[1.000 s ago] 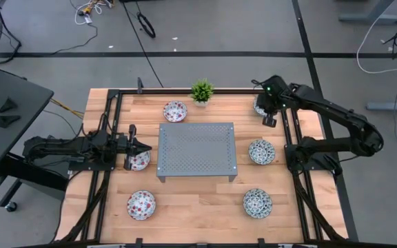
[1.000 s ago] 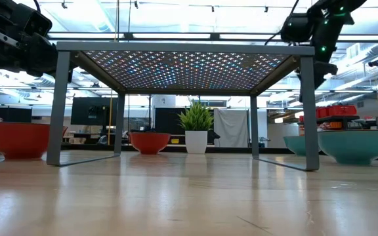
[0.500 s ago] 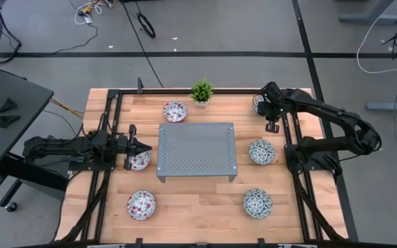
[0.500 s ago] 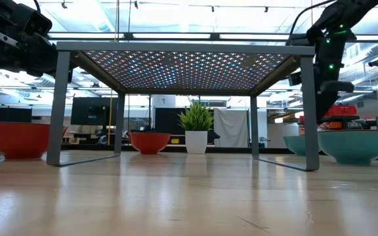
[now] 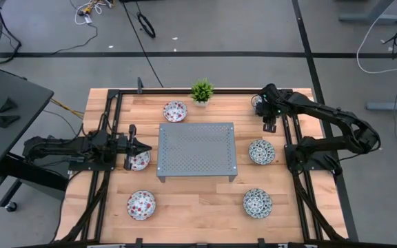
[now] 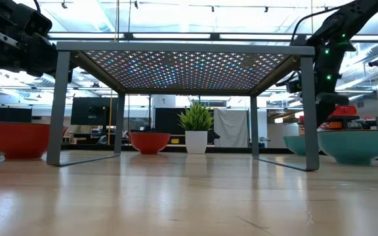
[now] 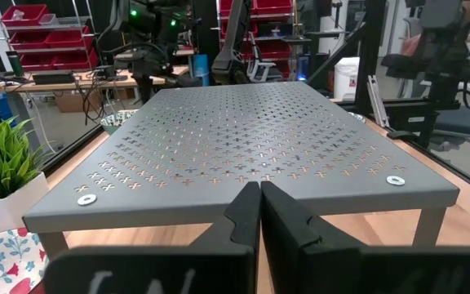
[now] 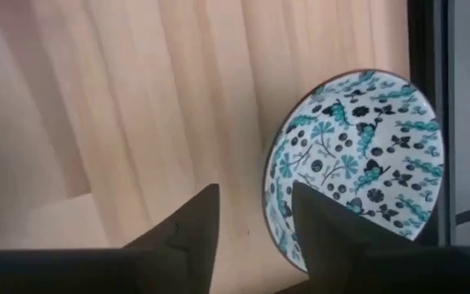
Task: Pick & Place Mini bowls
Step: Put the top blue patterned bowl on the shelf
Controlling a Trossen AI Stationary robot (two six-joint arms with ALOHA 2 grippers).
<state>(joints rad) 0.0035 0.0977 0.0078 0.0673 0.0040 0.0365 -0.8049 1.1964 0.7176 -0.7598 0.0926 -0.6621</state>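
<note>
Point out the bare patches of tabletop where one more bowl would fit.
Bare wood runs along the near edge between the near red-spotted bowl and the near blue-green bowl, in front of the grey perforated stand. Another patch lies between the potted plant and the right gripper. Crowded: the left gripper over a red-spotted bowl.

Three red bowls [image 5: 175, 111], three blue-green bowls [image 5: 261, 151]

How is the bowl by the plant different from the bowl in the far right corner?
The bowl by the plant has red spots; the corner bowl has blue-green leaves and dots. The red one sits free with no arm close; the right tool is open right over the corner one's rim. Both are small, round, white inside and upright.
</note>
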